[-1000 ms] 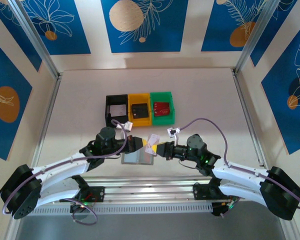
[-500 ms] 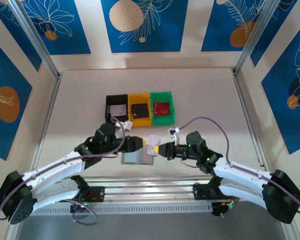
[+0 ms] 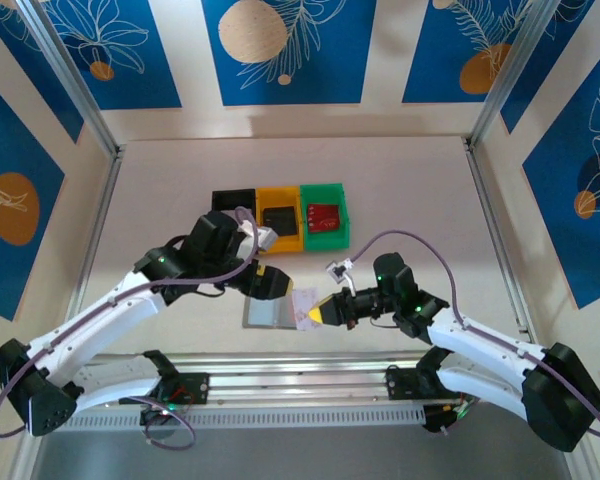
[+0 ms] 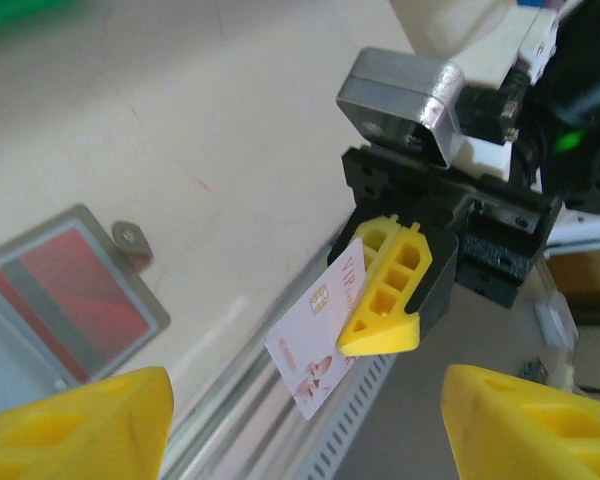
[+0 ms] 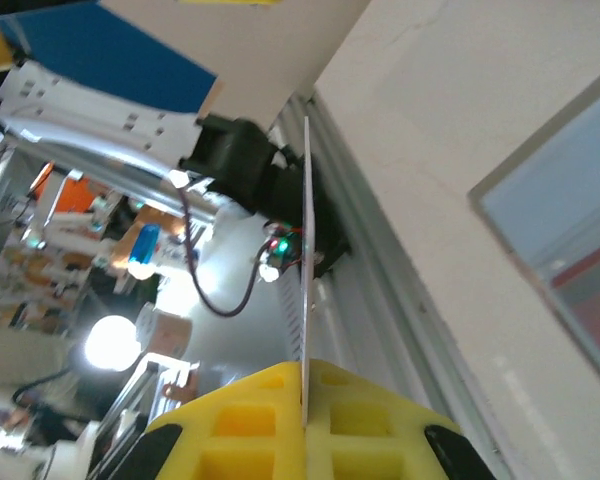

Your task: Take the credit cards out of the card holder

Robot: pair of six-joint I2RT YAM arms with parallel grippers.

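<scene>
Closest to me, the right gripper (image 3: 318,312) is clamped on a white and pink card (image 4: 318,335), pinching it by one end so that most of the card sticks out past the yellow pads. From the right wrist I see that card edge-on, thin and straight, so I judge the grip square rather than skewed. Just beside it on the table (image 3: 400,200) lies the card holder (image 3: 270,313), opened flat with its pale inner panels up. The left wrist view shows a red card (image 4: 75,290) inside one panel, so I reckon the job is only partly done.

A little further out hangs the left gripper (image 3: 278,286), jaws wide apart with nothing between them, facing the held card. Beyond it stand the black bin (image 3: 230,197), the yellow bin (image 3: 279,243) and the green bin (image 3: 325,240) in a row, the yellow and green each with something inside.

To do this step well I would keep the right jaws firmly closed, since the hold covers little of the card. I would draw the left arm clear first, because it sits between the card and the bins. Then I would carry the card over low and level. Which bin it belongs in I cannot tell
</scene>
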